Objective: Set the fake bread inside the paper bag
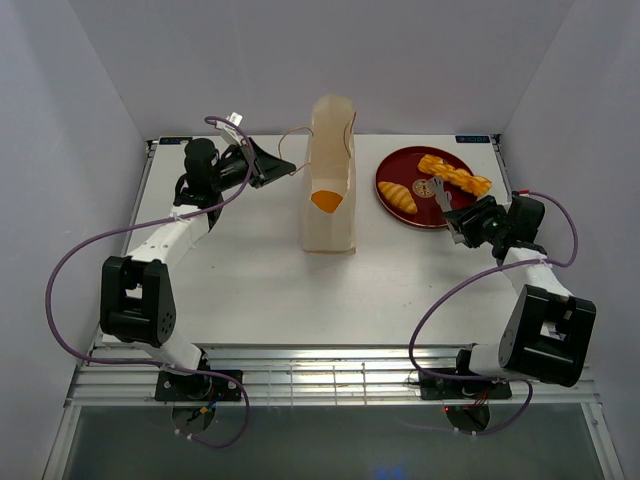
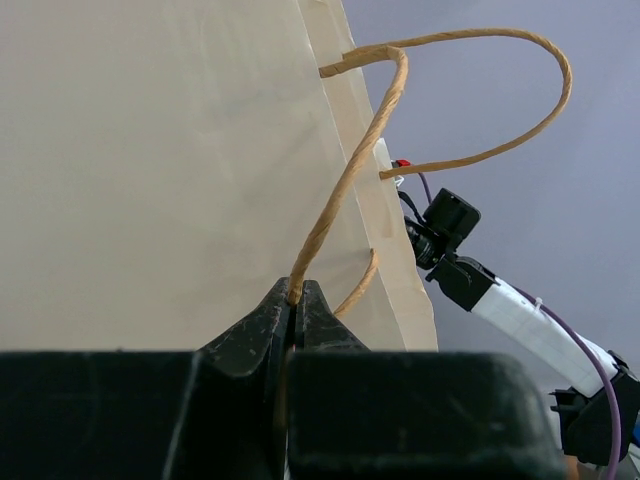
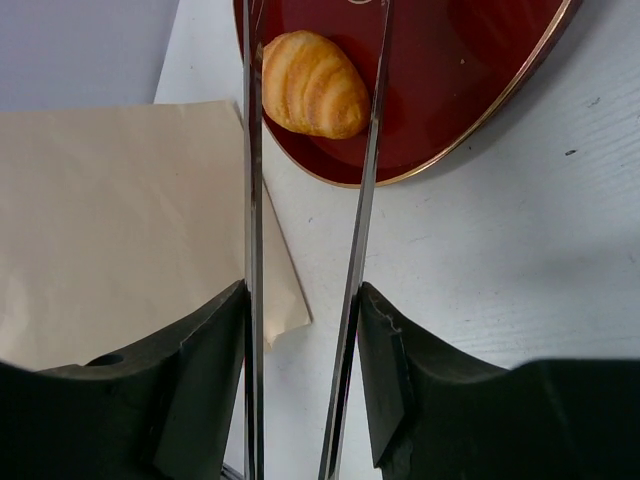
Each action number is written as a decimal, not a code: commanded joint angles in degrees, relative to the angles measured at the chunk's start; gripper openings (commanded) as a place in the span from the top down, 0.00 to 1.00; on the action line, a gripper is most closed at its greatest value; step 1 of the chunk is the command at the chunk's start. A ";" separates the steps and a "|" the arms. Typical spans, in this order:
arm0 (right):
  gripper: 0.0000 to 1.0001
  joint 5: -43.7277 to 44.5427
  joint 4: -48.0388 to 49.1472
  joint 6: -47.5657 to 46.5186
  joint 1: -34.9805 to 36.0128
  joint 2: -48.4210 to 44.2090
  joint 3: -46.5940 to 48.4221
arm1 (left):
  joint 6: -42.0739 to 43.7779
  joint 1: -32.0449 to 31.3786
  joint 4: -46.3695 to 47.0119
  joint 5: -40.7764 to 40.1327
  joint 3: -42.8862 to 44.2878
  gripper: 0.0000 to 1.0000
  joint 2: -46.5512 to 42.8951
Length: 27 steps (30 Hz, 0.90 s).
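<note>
The cream paper bag (image 1: 330, 170) stands mid-table, and an orange-gold shape (image 1: 327, 199) shows at its front fold. My left gripper (image 1: 265, 168) is shut on the bag's brown cord handle (image 2: 350, 180); the bag wall (image 2: 150, 150) fills that view just beyond the gripper (image 2: 295, 295). A croissant (image 1: 397, 196) and a braided loaf (image 1: 455, 174) lie on the dark red plate (image 1: 400, 165). My right gripper (image 1: 457, 220) is part open around metal tongs (image 1: 438, 192), whose tips reach over the plate. In the right wrist view the gripper (image 3: 305, 300) holds the tongs (image 3: 365, 200) spread, with the croissant (image 3: 313, 83) between their arms.
The plate's rim (image 3: 450, 140) lies just right of the bag (image 3: 110, 230), with a narrow strip of white table between them. White walls close in the table at the back and on both sides. My right arm (image 2: 500, 300) shows beyond the bag in the left wrist view.
</note>
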 commanded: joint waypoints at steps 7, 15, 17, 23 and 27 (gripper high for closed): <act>0.48 -2.96 15.95 10.62 -3.23 2.39 -4.99 | -0.48 -0.35 2.22 2.02 0.27 1.00 0.95; 0.48 -3.13 20.52 14.31 -5.25 4.51 -7.01 | -0.83 -0.35 2.75 2.11 0.54 1.00 1.39; 0.48 -3.31 21.75 14.93 -5.96 5.21 -7.37 | -0.83 -0.35 2.84 2.20 0.63 1.00 1.57; 0.48 -4.18 25.62 16.78 -6.84 7.93 -8.51 | -0.83 -0.35 3.02 2.37 0.62 1.00 2.01; 0.48 -4.36 27.91 17.75 -7.45 9.16 -9.04 | -1.00 -0.44 3.10 2.46 0.80 1.00 2.27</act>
